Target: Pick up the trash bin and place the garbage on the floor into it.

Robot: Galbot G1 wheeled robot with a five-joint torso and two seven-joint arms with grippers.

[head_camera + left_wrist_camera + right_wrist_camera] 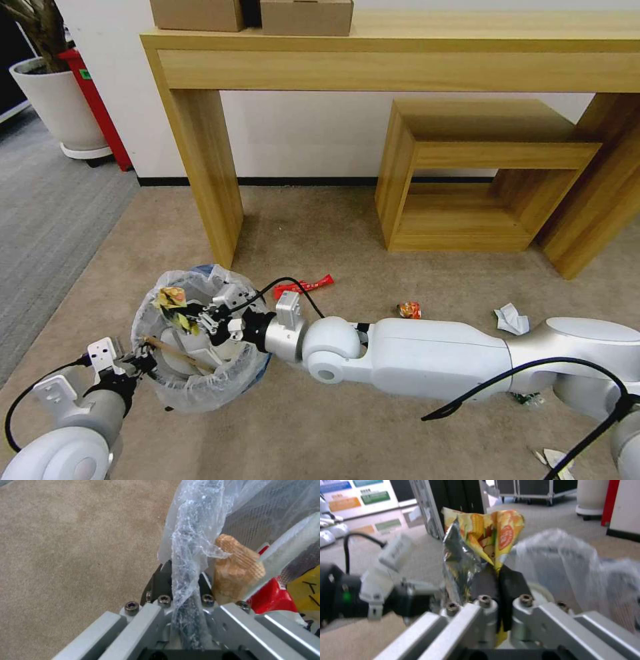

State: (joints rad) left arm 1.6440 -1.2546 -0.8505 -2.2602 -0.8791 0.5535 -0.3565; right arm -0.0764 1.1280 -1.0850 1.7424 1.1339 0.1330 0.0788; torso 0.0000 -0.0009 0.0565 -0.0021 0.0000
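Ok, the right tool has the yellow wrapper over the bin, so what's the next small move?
Probably open the right tool and drop it. The yellow wrapper is pinched between its fingers, above the trash bin opening, while the left tool clamps the bagged rim.

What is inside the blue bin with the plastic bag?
Inside the trash bin lies a wooden stick. The right gripper holds a yellow wrapper over it. The bag and gripper hide the bottom.

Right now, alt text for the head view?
The right gripper holds a yellow wrapper over the bag-lined trash bin, whose rim the left gripper grips. A red wrapper, orange wrapper and crumpled white paper lie on the tan floor.
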